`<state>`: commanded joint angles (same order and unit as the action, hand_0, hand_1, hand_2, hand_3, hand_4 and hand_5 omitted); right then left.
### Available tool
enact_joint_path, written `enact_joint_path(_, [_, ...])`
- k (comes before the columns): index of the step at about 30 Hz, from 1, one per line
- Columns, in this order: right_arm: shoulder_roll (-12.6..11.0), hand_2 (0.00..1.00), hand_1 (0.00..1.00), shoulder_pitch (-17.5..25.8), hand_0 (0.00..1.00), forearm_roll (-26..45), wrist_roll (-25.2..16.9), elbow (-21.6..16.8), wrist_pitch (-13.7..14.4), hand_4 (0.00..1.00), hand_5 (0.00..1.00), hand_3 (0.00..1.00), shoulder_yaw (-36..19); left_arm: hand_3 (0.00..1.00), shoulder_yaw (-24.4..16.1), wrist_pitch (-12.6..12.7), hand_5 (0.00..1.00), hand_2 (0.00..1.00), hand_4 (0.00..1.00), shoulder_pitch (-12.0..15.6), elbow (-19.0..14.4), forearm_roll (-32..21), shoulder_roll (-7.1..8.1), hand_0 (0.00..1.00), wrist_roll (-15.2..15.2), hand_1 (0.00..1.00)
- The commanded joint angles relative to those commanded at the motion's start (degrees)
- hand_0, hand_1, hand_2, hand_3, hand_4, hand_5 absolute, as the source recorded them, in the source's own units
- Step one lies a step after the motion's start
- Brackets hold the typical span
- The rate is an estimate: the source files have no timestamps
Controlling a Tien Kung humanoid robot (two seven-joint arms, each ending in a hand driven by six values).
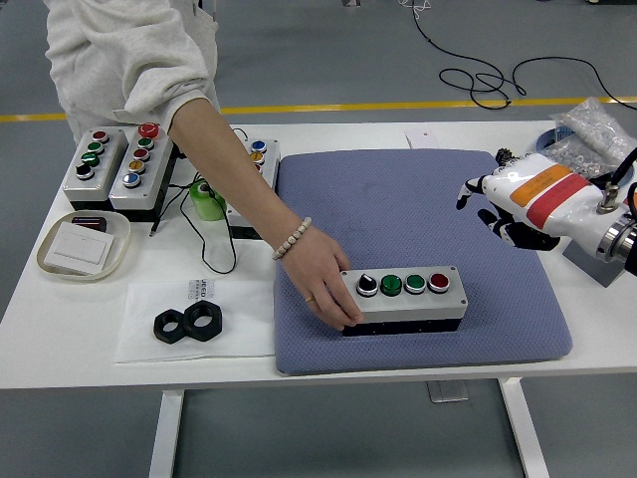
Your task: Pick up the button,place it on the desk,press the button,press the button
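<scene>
A grey button box (406, 295) with a black knob, two green buttons and a red button lies on the blue-grey mat (418, 209) near its front edge. A person's hand (323, 284) reaches in from the far left and holds the box's left end. My right hand (503, 204), white with black fingers, hovers over the mat's right side, fingers relaxed and holding nothing, well apart from the box. My left arm is out of view.
Two more button boxes (117, 164) stand at the far left, a third (254, 159) behind the person's arm. A green object (207, 199), a tray (85, 244) and two black nuts (187, 322) lie left. A plastic bag (597, 134) sits far right.
</scene>
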<state>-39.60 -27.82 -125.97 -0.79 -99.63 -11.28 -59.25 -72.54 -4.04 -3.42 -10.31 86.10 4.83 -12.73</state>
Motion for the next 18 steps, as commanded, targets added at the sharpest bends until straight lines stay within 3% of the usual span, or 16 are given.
enact_joint_path(2, [-0.47,0.550,0.567,-0.04,0.532,0.28,-0.03,0.23,-0.11,0.471,0.002,0.655,-1.09,0.832,-0.40,-0.05,0.998,0.958,0.561,0.08,0.00,0.40,-0.05,0.747,-0.09,0.910])
enact_joint_path(3, [-0.59,0.812,0.846,-0.08,0.876,0.17,-0.07,0.32,-0.32,0.778,0.344,0.763,-1.33,0.831,-0.46,-0.05,0.998,0.958,0.561,0.11,0.00,0.45,-0.06,0.746,-0.11,0.909])
enact_joint_path(8, [-2.53,0.812,0.846,-0.52,0.876,2.52,-0.36,2.35,-3.68,0.778,0.344,0.763,-3.03,0.831,-1.34,-0.12,0.998,0.958,0.561,0.55,0.00,1.58,-0.10,0.746,-0.32,0.909])
enact_joint_path(9, [-2.75,0.856,0.885,-0.39,0.951,4.42,-0.36,2.80,-3.82,0.821,0.641,0.807,-3.03,0.831,-1.41,-0.12,0.998,0.957,0.561,0.62,0.00,1.71,-0.10,0.746,-0.32,0.908])
enact_joint_path(14, [-1.25,0.856,0.885,2.99,0.951,16.14,0.77,8.02,-0.16,0.821,0.641,0.807,-2.87,0.831,-1.93,-0.18,0.998,0.957,0.561,0.87,0.00,2.49,-0.27,0.746,-0.48,0.908])
enact_joint_path(18, [1.35,0.832,0.867,5.90,0.933,26.20,-0.09,10.92,-0.66,0.813,0.659,0.784,-5.09,0.830,-1.96,-0.27,0.998,0.958,0.559,0.84,0.00,2.83,-0.44,0.744,-0.53,0.909])
